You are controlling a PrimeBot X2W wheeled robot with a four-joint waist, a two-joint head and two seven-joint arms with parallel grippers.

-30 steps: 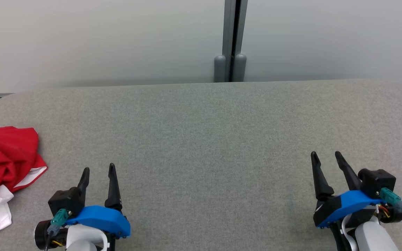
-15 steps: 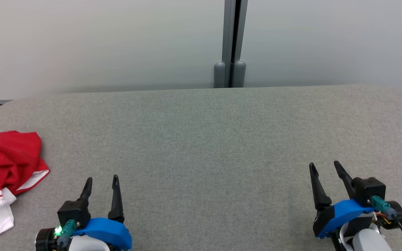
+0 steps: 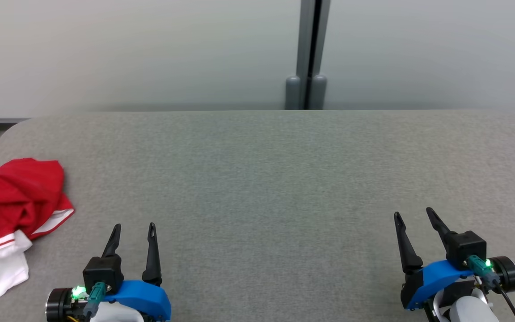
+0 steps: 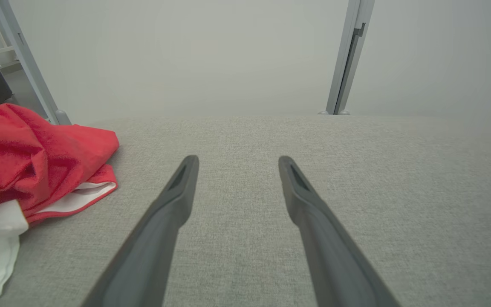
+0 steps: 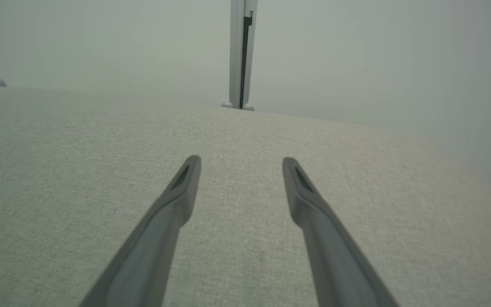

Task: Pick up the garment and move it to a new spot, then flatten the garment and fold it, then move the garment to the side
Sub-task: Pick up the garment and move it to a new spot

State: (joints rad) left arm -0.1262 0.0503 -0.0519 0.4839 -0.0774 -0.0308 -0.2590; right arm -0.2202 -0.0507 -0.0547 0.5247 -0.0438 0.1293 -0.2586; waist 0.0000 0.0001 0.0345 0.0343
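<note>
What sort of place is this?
Probably an indoor lab or office: a wide grey fabric-covered table bearing a crumpled red-and-white garment, against pale partition panels joined by a grey metal post.

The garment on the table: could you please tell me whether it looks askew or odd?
Yes. The red and white garment lies crumpled in a heap near the left edge of the table, not spread flat. Nothing looks damaged.
</note>
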